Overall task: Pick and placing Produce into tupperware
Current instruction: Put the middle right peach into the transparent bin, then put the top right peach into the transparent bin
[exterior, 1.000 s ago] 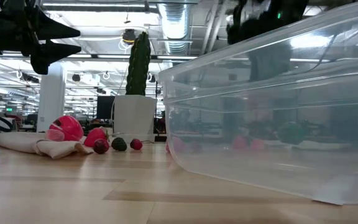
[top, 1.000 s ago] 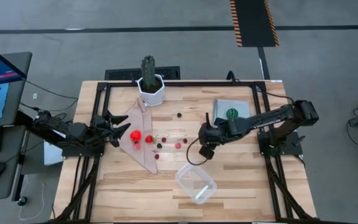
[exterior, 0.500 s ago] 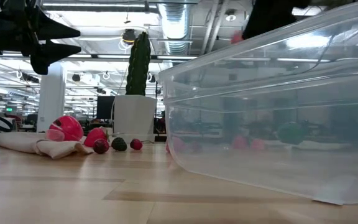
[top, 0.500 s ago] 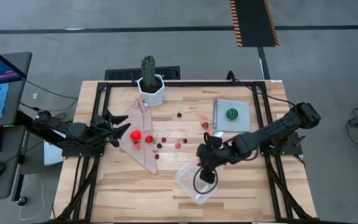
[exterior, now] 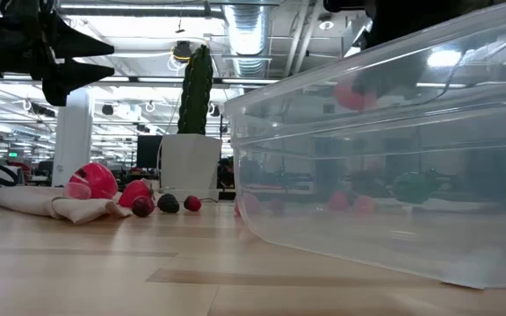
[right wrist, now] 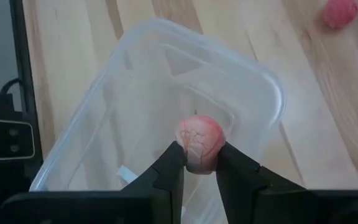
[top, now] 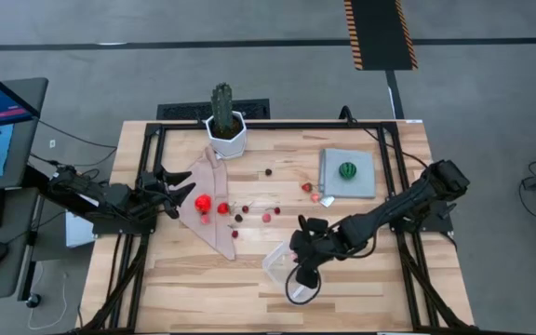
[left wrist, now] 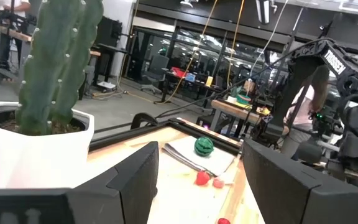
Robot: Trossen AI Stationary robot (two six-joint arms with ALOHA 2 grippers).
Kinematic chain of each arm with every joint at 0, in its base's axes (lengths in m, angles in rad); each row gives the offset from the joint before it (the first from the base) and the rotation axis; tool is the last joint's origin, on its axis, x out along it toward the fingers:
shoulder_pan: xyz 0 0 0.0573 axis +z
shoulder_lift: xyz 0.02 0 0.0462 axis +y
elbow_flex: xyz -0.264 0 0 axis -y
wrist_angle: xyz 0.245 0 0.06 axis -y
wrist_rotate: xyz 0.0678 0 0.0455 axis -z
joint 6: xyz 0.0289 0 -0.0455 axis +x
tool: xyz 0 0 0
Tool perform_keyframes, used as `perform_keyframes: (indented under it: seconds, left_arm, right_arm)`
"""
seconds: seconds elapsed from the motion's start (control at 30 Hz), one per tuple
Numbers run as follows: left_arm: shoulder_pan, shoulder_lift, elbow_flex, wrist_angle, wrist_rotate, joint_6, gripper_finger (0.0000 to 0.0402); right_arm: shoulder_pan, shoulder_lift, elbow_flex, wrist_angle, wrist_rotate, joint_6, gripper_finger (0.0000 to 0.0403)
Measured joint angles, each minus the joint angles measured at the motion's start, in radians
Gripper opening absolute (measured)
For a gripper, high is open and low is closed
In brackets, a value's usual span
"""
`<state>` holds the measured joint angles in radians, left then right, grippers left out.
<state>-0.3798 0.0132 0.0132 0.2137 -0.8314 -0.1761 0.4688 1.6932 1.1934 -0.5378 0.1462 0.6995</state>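
Observation:
My right gripper hangs over the clear tupperware near the table's front edge, shut on a small pink-red piece of produce. In the low view that piece shows through the tupperware's wall. More produce lies mid-table: red pieces, dark berries, and a green striped ball on the grey mat. My left gripper waits open at the table's left edge, holding nothing. My right gripper pinches the little round piece by its two sides, between the two fingertips. The fingers slant down from the table's right side. The piece is lifted clear, above the open tupperware.
A cactus in a white pot stands at the far edge. A beige cloth lies at the left with red pieces on it. The grey mat lies at the right. Bare wood lies near the front edge, left of the tupperware.
My right gripper has swung from beside the grey mat toward the table's near edge and come over the tupperware, tipping further down, still shut on the small red piece, which travelled with it clear of the table.

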Motion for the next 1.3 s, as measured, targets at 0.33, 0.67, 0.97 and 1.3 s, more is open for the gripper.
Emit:
perform_keyframes:
  seconds: [0.33,0.67,0.97,1.3]
  left_arm:
    - [0.0,0.0,0.0,-0.024,-0.004,-0.002,0.0222]
    - [0.0,0.0,0.0,-0.023,-0.004,-0.018,0.0222]
    - [0.0,0.0,0.0,-0.024,-0.004,-0.022,0.0222]
    - [0.0,0.0,0.0,-0.052,-0.004,-0.023,0.0222]
  right_arm:
    - [-0.03,-0.003,0.0,-0.007,-0.002,-0.014,0.0232]
    - [-0.068,-0.072,0.0,-0.044,0.016,-0.098,0.0261]
    - [-0.149,-0.166,0.0,-0.292,0.157,-0.107,0.026]
    - [-0.287,-0.166,-0.004,-0.383,0.17,-0.193,0.026]
